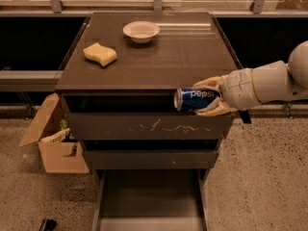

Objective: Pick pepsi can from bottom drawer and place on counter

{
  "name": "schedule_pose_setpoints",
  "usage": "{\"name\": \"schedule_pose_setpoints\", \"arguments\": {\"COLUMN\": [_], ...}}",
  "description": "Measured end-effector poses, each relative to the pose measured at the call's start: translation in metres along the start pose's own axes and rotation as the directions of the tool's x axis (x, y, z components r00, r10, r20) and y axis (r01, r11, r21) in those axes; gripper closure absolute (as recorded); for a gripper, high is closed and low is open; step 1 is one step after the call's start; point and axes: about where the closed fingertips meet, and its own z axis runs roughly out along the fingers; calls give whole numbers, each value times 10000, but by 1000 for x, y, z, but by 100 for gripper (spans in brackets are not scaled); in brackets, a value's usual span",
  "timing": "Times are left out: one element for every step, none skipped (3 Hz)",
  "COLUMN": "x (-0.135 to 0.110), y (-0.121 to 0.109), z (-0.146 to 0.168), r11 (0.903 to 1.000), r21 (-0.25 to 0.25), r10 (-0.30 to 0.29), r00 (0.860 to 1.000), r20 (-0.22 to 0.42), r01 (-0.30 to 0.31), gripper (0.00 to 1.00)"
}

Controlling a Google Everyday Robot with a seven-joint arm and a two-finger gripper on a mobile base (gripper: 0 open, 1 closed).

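My gripper [208, 97] comes in from the right on a white arm and is shut on the pepsi can [195, 100]. The blue can lies on its side, silver end pointing left, held in the air in front of the cabinet just below the counter's front edge. The counter [163, 57] is the dark brown glossy top. The bottom drawer [150, 201] is pulled out below, its flat floor bare.
A yellow sponge [100, 54] lies on the counter's left side and a white bowl [141, 31] at its back middle. The scratched upper drawer front [149, 126] is just below the can. An open cardboard box [55, 141] stands on the floor at the left.
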Motion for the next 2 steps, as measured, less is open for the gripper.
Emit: {"name": "schedule_pose_setpoints", "arguments": {"x": [1,3], "y": [-5,-25], "z": [3,6], "r11": [10000,10000], "r21": [26,40], "r10": [75,45], "r00": [9999,9999], "r20": [121,149], "r01": [-76,-46], "gripper": [100,100]}}
